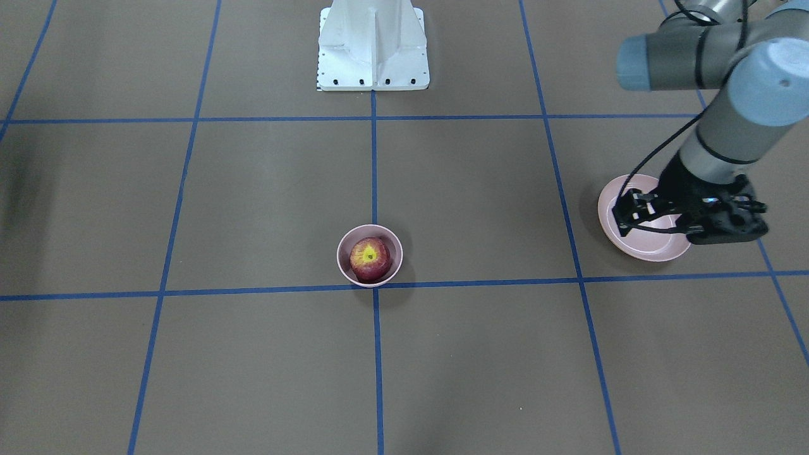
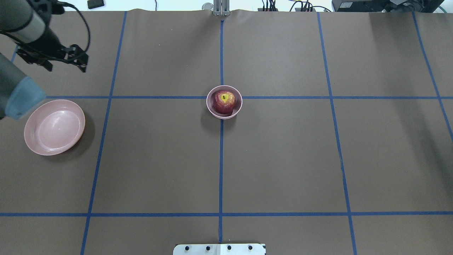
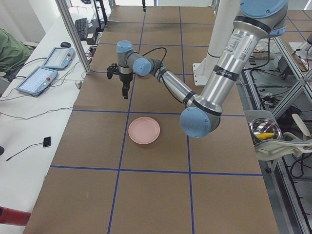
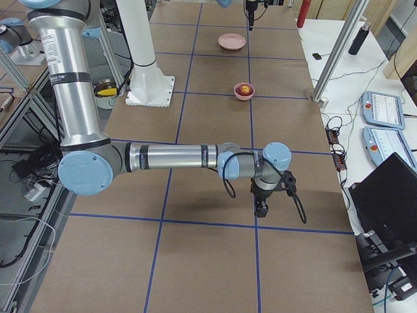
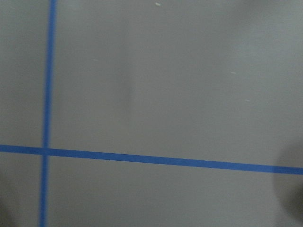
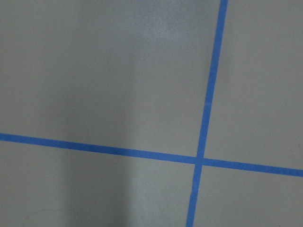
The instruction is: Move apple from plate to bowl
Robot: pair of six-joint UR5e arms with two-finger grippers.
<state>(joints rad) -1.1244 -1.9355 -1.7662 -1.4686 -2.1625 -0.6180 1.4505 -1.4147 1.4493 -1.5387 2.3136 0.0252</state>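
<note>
The apple (image 1: 370,258) (image 2: 224,101) sits stem hollow up inside the small deep pink bowl (image 1: 339,256) (image 2: 208,102) at the table's middle. The wide pink plate (image 2: 53,127) (image 1: 644,249) (image 3: 144,130) is empty on my left side. My left gripper (image 2: 84,65) (image 1: 622,217) (image 3: 125,93) hangs above the table just beyond the plate, holds nothing, and its fingers are open. My right gripper (image 4: 260,210) hovers low over bare table far to my right; it is open. Both wrist views show only table and tape lines.
Blue tape lines divide the brown table (image 2: 283,159) into squares. The foot of a white post stands at my edge. A side bench with teach pendants (image 3: 36,80) and metal posts (image 3: 73,34) runs along the operators' edge.
</note>
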